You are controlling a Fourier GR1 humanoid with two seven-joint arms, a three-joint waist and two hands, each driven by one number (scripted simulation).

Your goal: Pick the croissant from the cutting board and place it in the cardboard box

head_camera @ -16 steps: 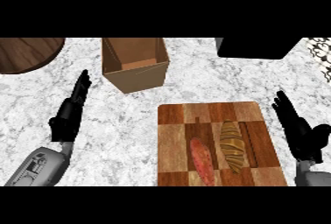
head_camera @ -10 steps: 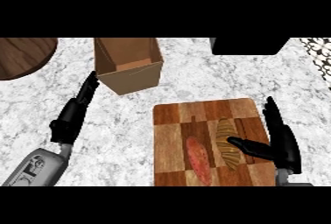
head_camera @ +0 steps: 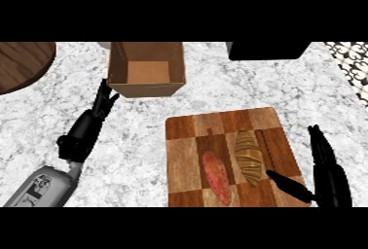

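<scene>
Right robot hand (head_camera: 327, 177), fingers apart, thumb beside the croissant (head_camera: 249, 156) on the cutting board (head_camera: 188, 127), poised to grasp, while the open left robot hand (head_camera: 90, 127) rests below the cardboard box (head_camera: 146, 89).

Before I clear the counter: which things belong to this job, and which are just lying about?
Job: croissant, cutting board, cardboard box, right hand.
Lying about: red sausage-like item on the board, round wooden board, black object, resting left hand.

Golden-brown striped croissant (head_camera: 248, 156) on brown checkered cutting board (head_camera: 215, 126), tan cardboard box (head_camera: 146, 89), seemingly grey-white marbled counter (head_camera: 215, 97)
</scene>
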